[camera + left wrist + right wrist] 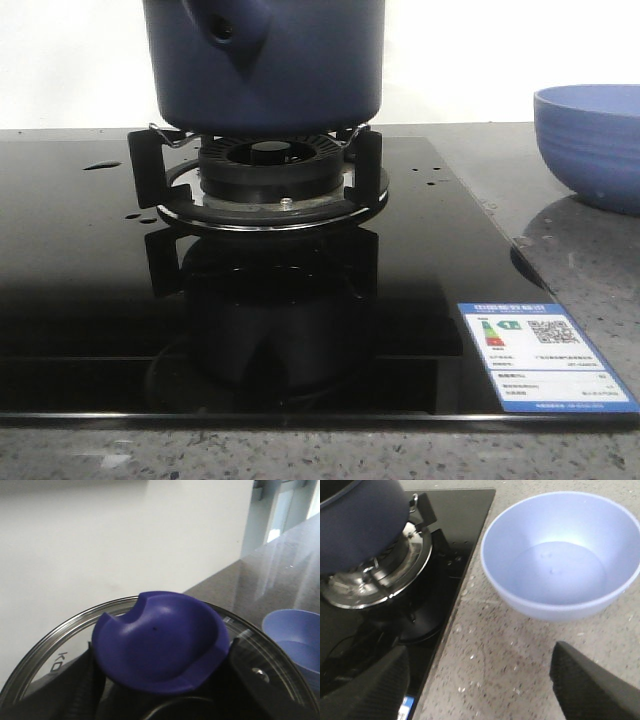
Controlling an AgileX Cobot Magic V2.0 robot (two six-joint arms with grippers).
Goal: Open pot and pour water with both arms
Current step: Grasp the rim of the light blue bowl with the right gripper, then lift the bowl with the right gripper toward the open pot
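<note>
- The pot [265, 65] sits on the burner [265, 170] of the black hob [90, 290]; its handle stub [225, 30] with the round hole points toward the front camera.
- In the left wrist view, a glass lid [50, 645] with a blue knob [160, 642] fills the lower part, close to the left gripper. Dark parts sit on both sides of the knob, but I cannot tell if the gripper is clamped on it or only beside it. I also cannot tell if the lid is on the pot or lifted.
- The right gripper [480, 680] is apart and holds nothing; its left finger hangs over the black hob, its right finger over the grey counter [495, 645].
- The deciding relation: from the right gripper, the pot is on the hob side and the bowl [560, 555] is on the counter side, with the hob edge between them. So the right arm is the nearer one for taking the bowl and tipping it toward the pot.
- The bowl stands beside the hob, apart from the burner. It seems to hold a thin layer of water [560, 570], though this is hard to confirm.
- Small drops [100, 166] lie on the hob, left of the burner.
- Count: one pot, one lid, one bowl, one burner, two grippers.
</note>
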